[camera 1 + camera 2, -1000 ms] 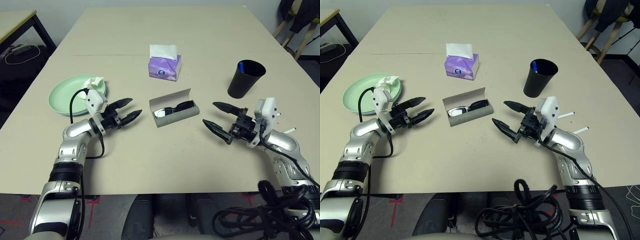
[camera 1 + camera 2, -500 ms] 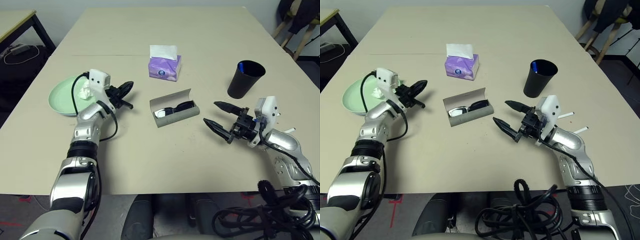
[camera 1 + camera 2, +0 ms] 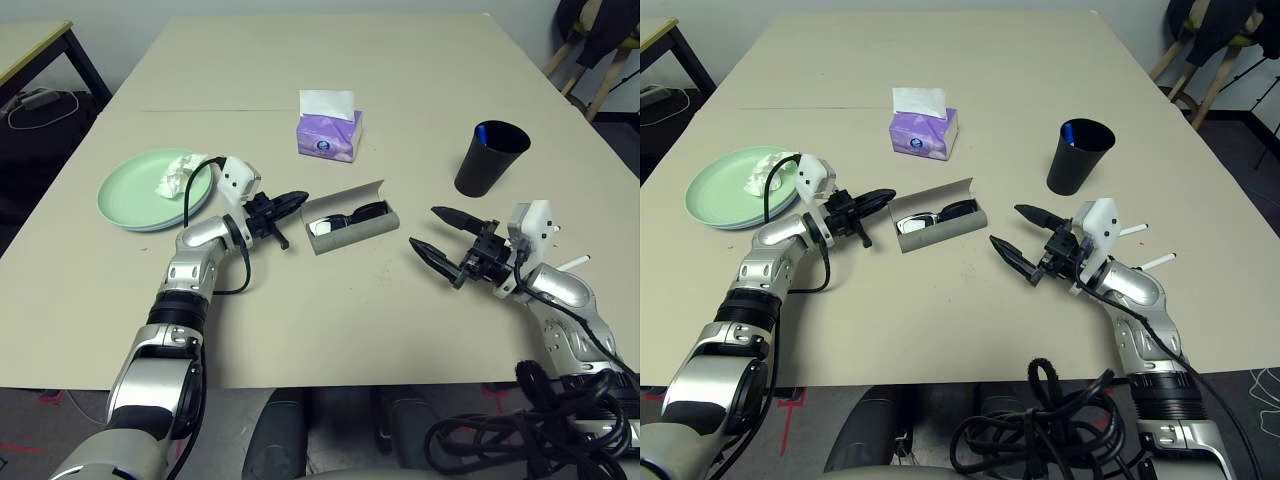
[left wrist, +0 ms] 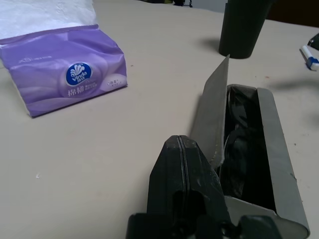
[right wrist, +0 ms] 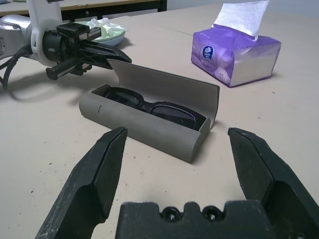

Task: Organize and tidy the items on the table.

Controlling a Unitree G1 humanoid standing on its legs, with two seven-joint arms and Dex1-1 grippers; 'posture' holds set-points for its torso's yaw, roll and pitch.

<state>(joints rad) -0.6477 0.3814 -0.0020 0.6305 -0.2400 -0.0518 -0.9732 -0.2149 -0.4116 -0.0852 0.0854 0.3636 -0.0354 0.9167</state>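
Lying open near the middle of the table, your grey glasses case holds the black sunglasses inside, lid raised at the far side. Your left gripper is pinched together with nothing in it, its tips just beside the left end of the case. Your right gripper waits spread wide and empty, to the right of the case and apart from it. Further out you see the purple tissue box, the black cup with the blue pen, and the mint green plate carrying the crumpled tissue
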